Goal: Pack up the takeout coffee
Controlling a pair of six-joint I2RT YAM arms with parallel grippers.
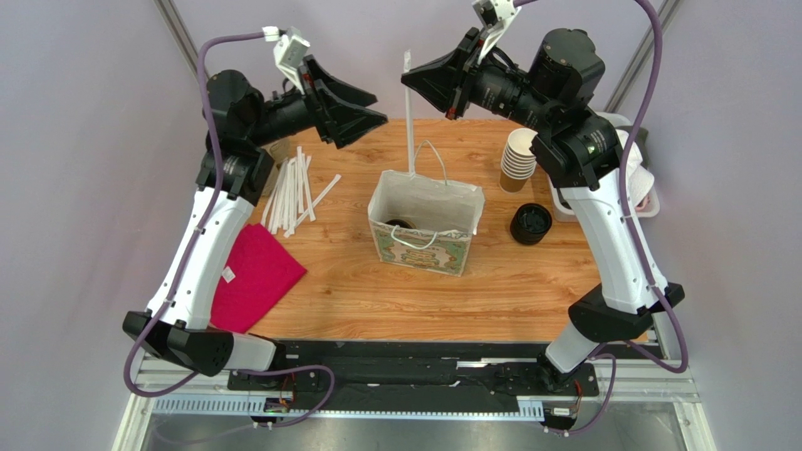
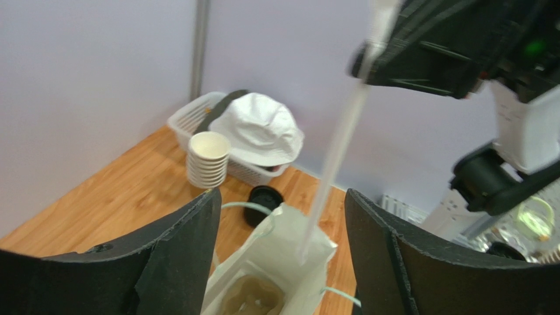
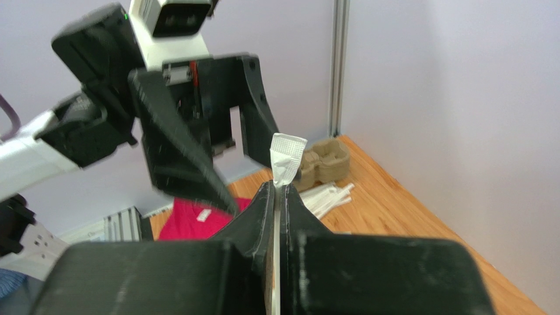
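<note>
A white paper bag (image 1: 428,202) stands open in the middle of the table. A dark round lid shows inside it at the left; it looks like the takeout coffee (image 1: 399,225), mostly hidden by the bag wall. My right gripper (image 1: 410,81) hangs high above the back of the bag, shut on a paper-wrapped straw (image 1: 409,127) that dangles with its lower end over the bag mouth. The wrapper's end pokes up past the shut right gripper (image 3: 277,191). My left gripper (image 1: 365,111) is open beside the straw (image 2: 335,157), holding nothing; the left gripper (image 2: 282,252) frames the bag (image 2: 289,256).
A stack of lidless paper cups (image 1: 517,155) and a stack of black lids (image 1: 530,224) sit right of the bag. A white basket (image 1: 649,202) holding a white hat is at the far right. Loose wrapped straws (image 1: 294,193) and a red cloth (image 1: 252,274) lie left. A kraft cup carrier (image 3: 325,157) sits back left.
</note>
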